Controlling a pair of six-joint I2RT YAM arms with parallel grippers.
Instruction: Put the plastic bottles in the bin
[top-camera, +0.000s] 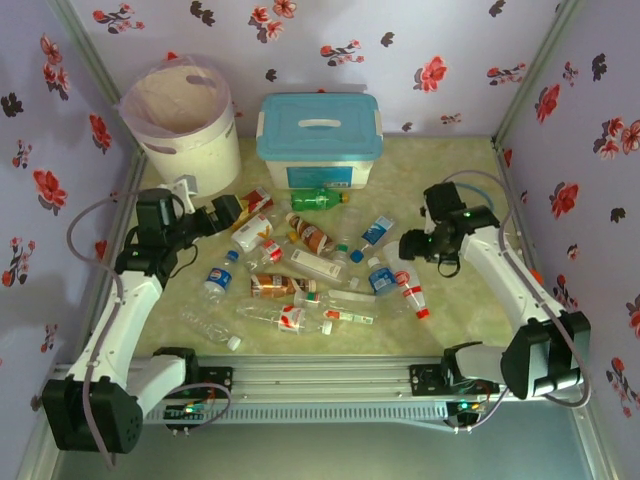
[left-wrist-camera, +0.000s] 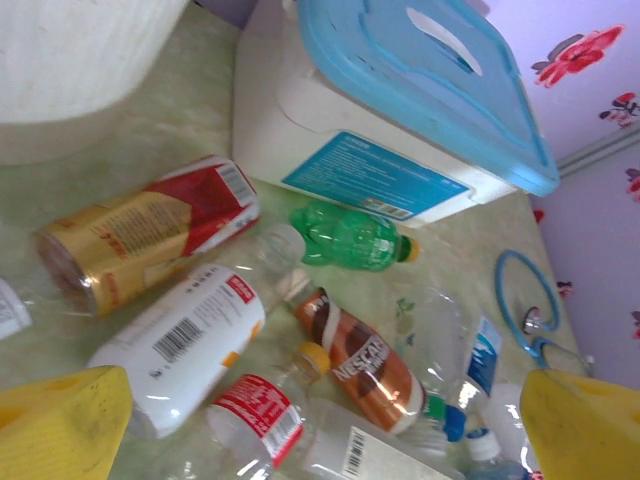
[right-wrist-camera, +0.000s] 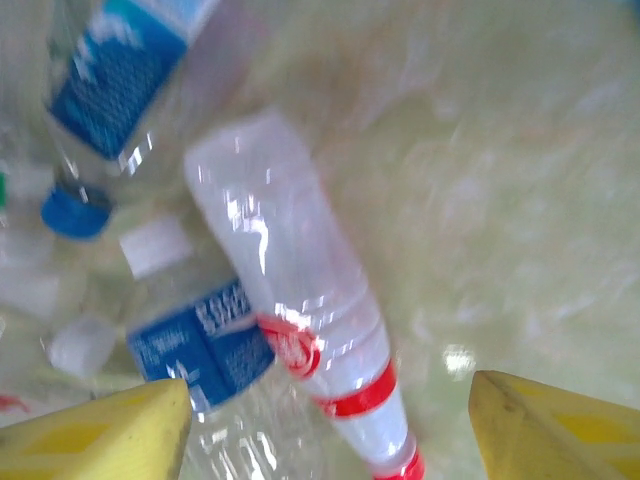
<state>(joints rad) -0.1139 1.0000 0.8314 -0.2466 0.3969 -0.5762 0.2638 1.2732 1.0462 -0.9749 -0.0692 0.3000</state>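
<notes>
I am judging the job barely begun: the plastic bottles (top-camera: 318, 263) are lying scattered right of the bin (top-camera: 195, 155), none visibly inside. My left gripper (top-camera: 222, 213) is gaping empty beside the bin. My right gripper (right-wrist-camera: 330, 430) is above a clear red-banded bottle (right-wrist-camera: 290, 300), fingers spread, not touching it.

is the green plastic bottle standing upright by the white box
No, the small green plastic bottle lies on its side just in front of the rectangular white box with the light-blue lid.

The clear plastic bottle with red bands (right-wrist-camera: 300, 330) is glossy. The pale green marbled tabletop (right-wrist-camera: 520, 200) is smooth and slightly shiny. The round white plastic bucket (left-wrist-camera: 70, 70) looks matt and finely ribbed; the light-blue plastic box lid (left-wrist-camera: 400, 90), smooth.
</notes>
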